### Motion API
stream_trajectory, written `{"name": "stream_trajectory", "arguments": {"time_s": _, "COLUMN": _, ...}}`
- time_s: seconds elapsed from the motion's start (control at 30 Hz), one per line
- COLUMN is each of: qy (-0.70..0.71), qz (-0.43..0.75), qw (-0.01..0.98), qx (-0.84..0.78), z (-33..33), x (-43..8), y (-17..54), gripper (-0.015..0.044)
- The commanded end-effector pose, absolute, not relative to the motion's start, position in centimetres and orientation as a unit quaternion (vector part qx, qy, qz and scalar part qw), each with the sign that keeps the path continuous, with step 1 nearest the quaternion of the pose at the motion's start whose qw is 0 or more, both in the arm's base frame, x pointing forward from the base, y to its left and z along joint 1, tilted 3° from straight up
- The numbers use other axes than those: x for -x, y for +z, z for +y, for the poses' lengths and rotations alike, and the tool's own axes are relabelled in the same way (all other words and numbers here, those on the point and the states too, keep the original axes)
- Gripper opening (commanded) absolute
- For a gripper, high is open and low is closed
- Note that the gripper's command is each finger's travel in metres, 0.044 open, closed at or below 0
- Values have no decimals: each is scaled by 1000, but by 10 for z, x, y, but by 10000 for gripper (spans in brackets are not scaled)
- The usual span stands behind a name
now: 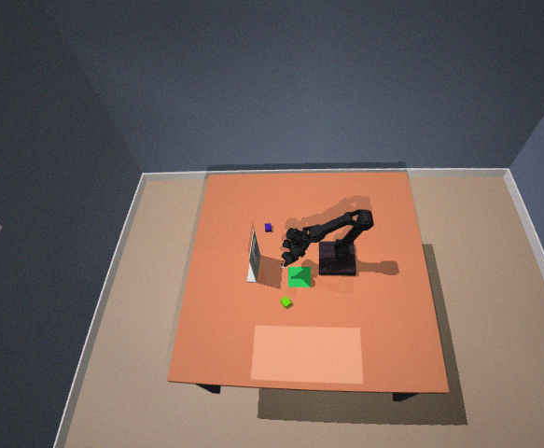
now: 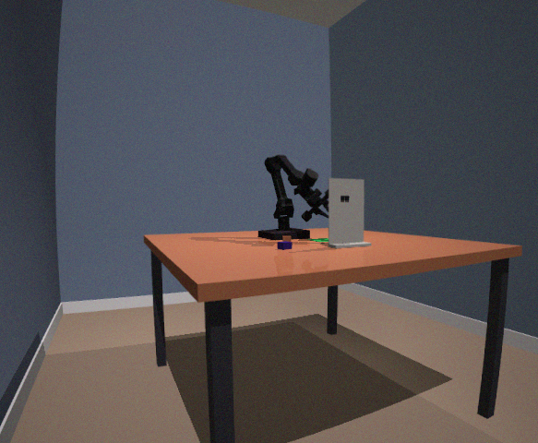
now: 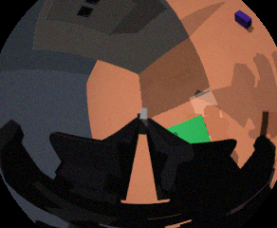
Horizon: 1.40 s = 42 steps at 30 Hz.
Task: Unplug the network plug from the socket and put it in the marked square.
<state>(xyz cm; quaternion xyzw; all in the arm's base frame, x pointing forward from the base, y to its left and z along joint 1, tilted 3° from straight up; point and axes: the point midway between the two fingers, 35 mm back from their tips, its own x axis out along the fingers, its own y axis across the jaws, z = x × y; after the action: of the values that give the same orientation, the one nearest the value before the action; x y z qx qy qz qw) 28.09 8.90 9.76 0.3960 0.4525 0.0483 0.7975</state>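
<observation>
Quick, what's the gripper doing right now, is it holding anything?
Gripper: closed on the small grey plug, pulled clear of the panel and held above the table beside the green square.

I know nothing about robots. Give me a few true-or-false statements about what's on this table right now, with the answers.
1. The gripper has its jaws shut on the small plug. True.
2. The plug is still in the grey panel. False: it is out, away from the panel.
3. The plug lies released in the green square. False: it is still gripped beside the square.
4. A purple block sits on the table. True.
</observation>
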Motion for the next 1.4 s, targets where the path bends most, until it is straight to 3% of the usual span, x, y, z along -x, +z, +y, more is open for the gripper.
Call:
{"name": "stream_trajectory", "arguments": {"time_s": 0.0, "qy": 57, "qz": 498, "qw": 784, "qx": -365, "z": 90, "x": -270, "y": 88, "gripper": 0}}
{"name": "stream_trajectory", "arguments": {"time_s": 0.57, "qy": 112, "qz": 631, "qw": 715, "qx": -279, "z": 95, "x": -222, "y": 75, "gripper": 0}}
{"name": "stream_trajectory", "arguments": {"time_s": 1.37, "qy": 113, "qz": 633, "qw": 714, "qx": -278, "z": 93, "x": -224, "y": 41, "gripper": 0}}
